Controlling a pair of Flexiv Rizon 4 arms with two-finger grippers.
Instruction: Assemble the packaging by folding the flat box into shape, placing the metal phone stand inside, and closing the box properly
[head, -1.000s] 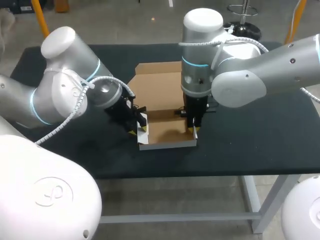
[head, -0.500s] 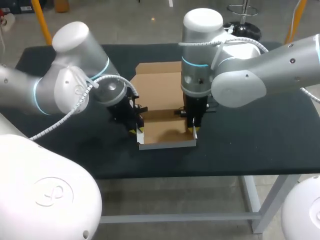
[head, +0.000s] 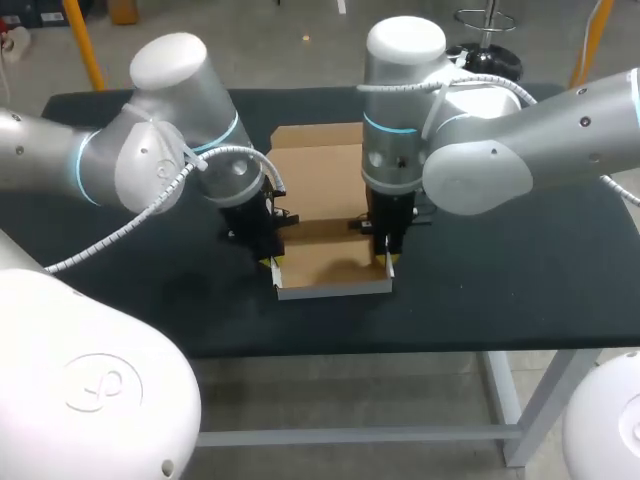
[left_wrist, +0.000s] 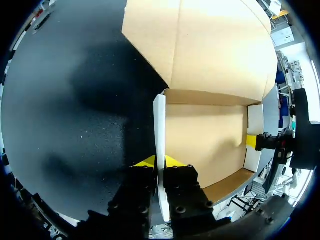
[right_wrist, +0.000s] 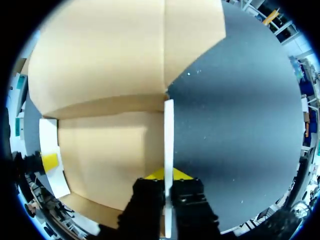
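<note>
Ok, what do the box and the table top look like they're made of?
The box looks like thin cardboard: matte brown inside, white outside, creased at the folds. The table top looks like a matte black, finely speckled mat, perhaps rubber or fabric.

No text, number or label can be read on the box (head: 318, 170) or the table (head: 520, 265). In the head view, at 7 o'clock, the white base (head: 60, 330) carries a round embossed emblem (head: 103, 385), a looping line with no letters that can be made out.
</note>
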